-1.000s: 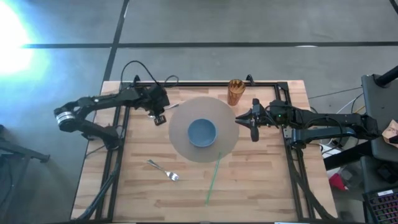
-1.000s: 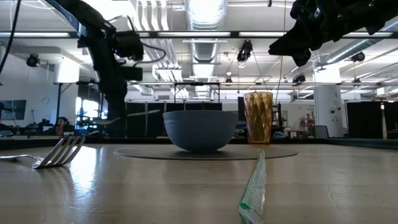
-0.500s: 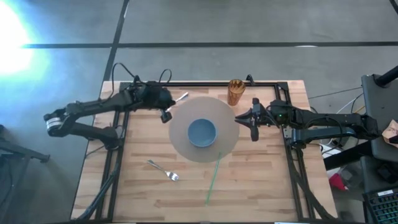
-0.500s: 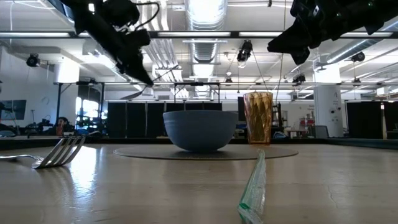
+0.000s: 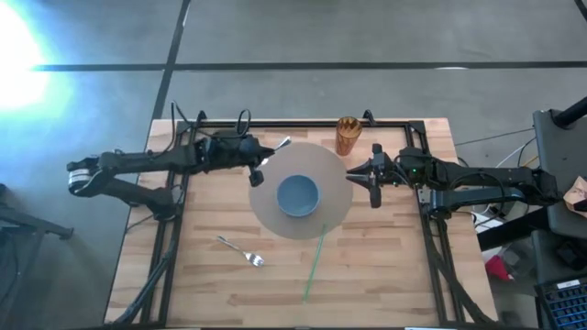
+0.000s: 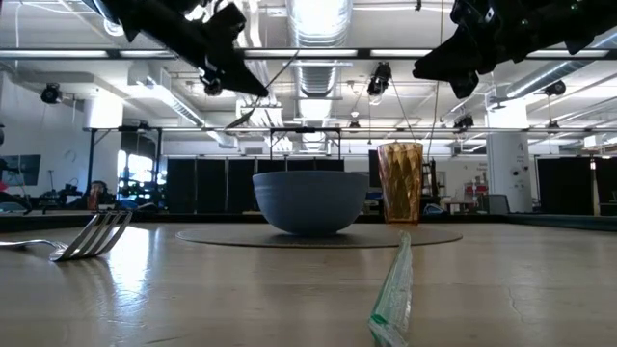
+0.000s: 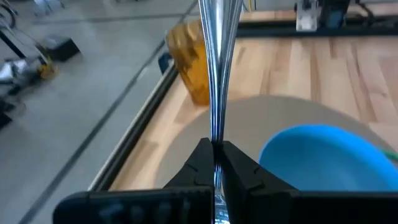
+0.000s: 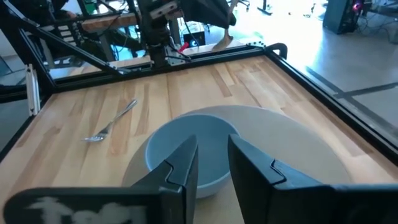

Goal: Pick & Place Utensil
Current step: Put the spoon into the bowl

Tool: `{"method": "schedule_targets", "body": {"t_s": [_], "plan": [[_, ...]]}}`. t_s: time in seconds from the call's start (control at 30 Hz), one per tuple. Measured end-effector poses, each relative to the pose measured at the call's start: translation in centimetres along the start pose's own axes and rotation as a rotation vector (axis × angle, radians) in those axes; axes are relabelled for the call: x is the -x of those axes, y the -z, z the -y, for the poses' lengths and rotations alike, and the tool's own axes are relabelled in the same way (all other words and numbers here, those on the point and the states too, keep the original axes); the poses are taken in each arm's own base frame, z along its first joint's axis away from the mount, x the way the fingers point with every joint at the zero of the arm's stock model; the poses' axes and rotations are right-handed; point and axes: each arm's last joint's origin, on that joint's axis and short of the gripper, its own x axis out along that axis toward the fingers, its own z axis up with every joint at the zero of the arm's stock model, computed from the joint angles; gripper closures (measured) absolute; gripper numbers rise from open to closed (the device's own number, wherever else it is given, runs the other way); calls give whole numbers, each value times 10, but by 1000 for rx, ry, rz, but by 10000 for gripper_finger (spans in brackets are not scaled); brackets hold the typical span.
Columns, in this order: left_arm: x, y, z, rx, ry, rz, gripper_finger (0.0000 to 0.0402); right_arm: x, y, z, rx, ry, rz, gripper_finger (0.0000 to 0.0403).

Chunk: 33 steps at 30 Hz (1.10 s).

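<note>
A slim silver utensil (image 5: 276, 147) is held in the air by my left gripper (image 5: 258, 167), which is shut on it above the far left rim of the round grey mat (image 5: 266, 213). In the left wrist view the utensil (image 7: 217, 56) runs forward from the fingers and its far end is cut off. A blue bowl (image 5: 298, 195) sits at the mat's middle. My right gripper (image 5: 373, 181) hovers open over the mat's right edge, with the bowl (image 8: 186, 155) ahead of its fingers. My left gripper pinches the utensil's narrow handle (image 7: 215, 144) between its two fingertips. The fingers lie nearly level, coming from the table's left and pointing toward the bowl and cup. The utensil is lifted clear and runs on along the fingers, slanting up toward the far right.
An amber cup (image 5: 347, 136) stands at the mat's far edge. A fork (image 5: 241, 249) lies on the wood near the left front, and a green straw (image 5: 315, 261) lies slanting from the mat toward the near edge. A black frame (image 5: 303, 124) borders the table.
My left gripper has risen and moved toward the table's right, tipping from pointing down to nearly level. The utensil went with it, from lying low and level near the mat's far left edge to lifted high and slanting up.
</note>
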Motion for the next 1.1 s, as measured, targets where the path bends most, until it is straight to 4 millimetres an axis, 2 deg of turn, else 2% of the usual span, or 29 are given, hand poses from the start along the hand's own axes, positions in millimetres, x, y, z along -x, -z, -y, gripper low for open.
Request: {"method": "schedule_targets", "body": {"t_s": [0.23, 0.47, 0.77, 0.97, 1.1], "plan": [[4, -10, 23, -10, -90, 112, 397, -2, -2, -4, 18, -36, 22, 328], [6, 2, 39, 7, -255, 211, 394, -15, -8, -14, 101, -101, 127, 335], [6, 27, 44, 41, -270, 289, 393, -48, -12, -18, 188, -112, 196, 325], [7, 36, 46, 56, -267, 325, 397, -74, -20, -20, 231, -105, 186, 330], [7, 37, 47, 60, -266, 335, 393, -91, -27, -20, 237, -74, 174, 320]]}}
